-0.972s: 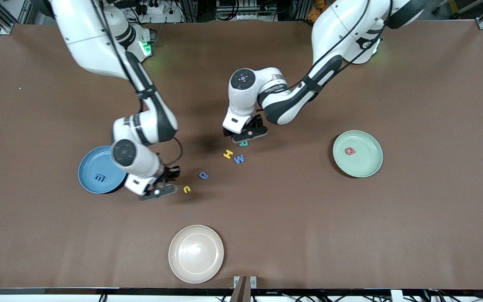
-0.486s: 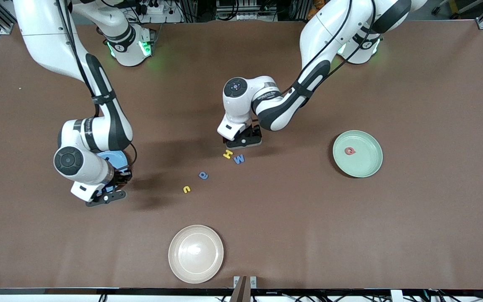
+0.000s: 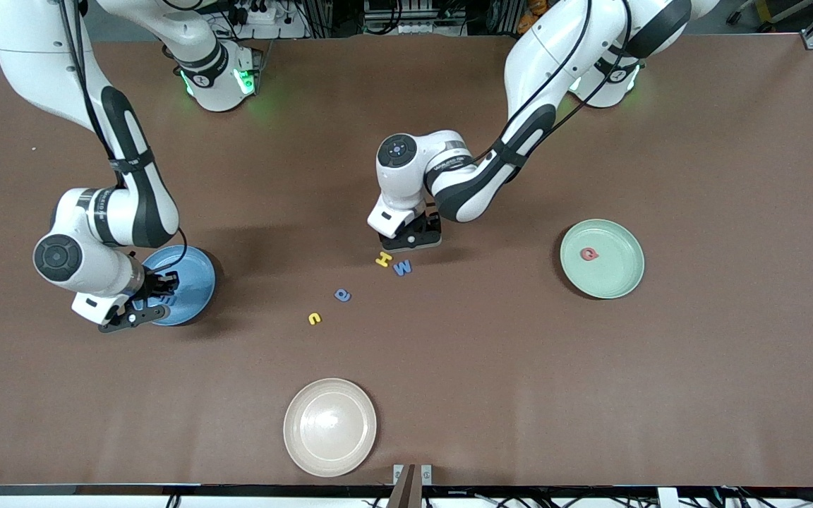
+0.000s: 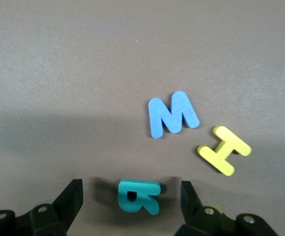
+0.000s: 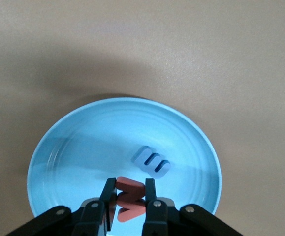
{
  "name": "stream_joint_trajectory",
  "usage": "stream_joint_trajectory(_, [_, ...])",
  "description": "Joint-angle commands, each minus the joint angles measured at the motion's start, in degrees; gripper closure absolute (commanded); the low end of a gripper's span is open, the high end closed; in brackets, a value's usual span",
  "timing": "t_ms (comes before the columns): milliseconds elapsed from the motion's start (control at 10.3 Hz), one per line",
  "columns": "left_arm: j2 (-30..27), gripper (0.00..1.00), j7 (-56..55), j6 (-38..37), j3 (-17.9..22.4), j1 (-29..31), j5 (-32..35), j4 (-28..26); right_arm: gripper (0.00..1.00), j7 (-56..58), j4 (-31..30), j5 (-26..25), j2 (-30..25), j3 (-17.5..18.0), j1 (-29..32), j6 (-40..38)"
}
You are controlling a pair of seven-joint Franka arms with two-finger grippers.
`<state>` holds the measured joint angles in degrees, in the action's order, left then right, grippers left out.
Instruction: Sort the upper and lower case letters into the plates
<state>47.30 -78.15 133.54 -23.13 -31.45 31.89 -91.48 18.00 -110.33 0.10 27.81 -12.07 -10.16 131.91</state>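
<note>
My right gripper hangs over the blue plate, shut on a red letter. A pale blue letter lies in that plate. My left gripper stands low at the table's middle, open, with a teal letter between its fingers and a gap on each side; the front view hides that letter. Beside it lie a yellow H and a blue W. The mint green plate holds a red letter.
A small blue letter and a small yellow letter lie between the H and the blue plate, nearer the front camera. A cream-beige plate sits near the table's front edge.
My right arm has swung from beside the small yellow letter to over the blue plate, carrying the red letter. My left gripper has come down around the teal letter.
</note>
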Motion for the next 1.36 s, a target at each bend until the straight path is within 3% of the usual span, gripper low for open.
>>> stream_joint_trajectory(0, [1.48,0.17,0.72,-0.74,0.01,-0.1,0.63,1.3,0.0,-0.42,-2.43,-0.11,-2.32,0.82,0.05,0.72])
stream_joint_trajectory(97, [1.74,0.28,0.63,-0.74,0.01,-0.1,0.54,1.48,0.0,-0.42,-2.26,-0.1,-2.14,0.82,0.05,0.72])
stream_joint_trajectory(194, [1.75,0.32,0.54,-0.74,0.01,-0.1,0.45,1.48,0.0,-0.59,-2.08,-0.02,-2.14,0.82,-0.12,0.72])
stream_joint_trajectory(292, [1.83,0.45,0.54,-0.74,0.01,-0.1,0.45,1.48,0.0,-0.68,-1.91,0.33,-1.97,1.0,-0.12,0.8])
stream_joint_trajectory(389, [1.83,0.47,0.54,-0.74,0.01,-0.1,0.45,1.48,0.0,-0.6,-1.29,2.77,-1.62,1.0,-0.47,0.8])
stream_joint_trajectory(486, [1.83,0.57,0.37,-0.74,0.01,-0.27,0.37,1.48,0.0,-0.68,-0.51,6.62,-1.35,1.17,-1.43,0.8])
stream_joint_trajectory(680, [1.83,0.6,0.36,-0.74,0.01,-0.28,0.37,1.48,0.0,-1.64,3.09,11.57,0.75,1.17,-3.8,0.28])
stream_joint_trajectory(875, [1.66,0.75,0.45,-0.74,0.01,-0.1,-0.42,1.65,0.0,-7.51,5.47,11.94,2.95,1.17,-7.31,0.63])
stream_joint_trajectory(1263, [-0.35,0.78,4.57,-3.35,-0.78,3.67,-3.66,1.57,0.0,-11.49,10.91,11.94,6.72,1.17,-13.12,0.89])
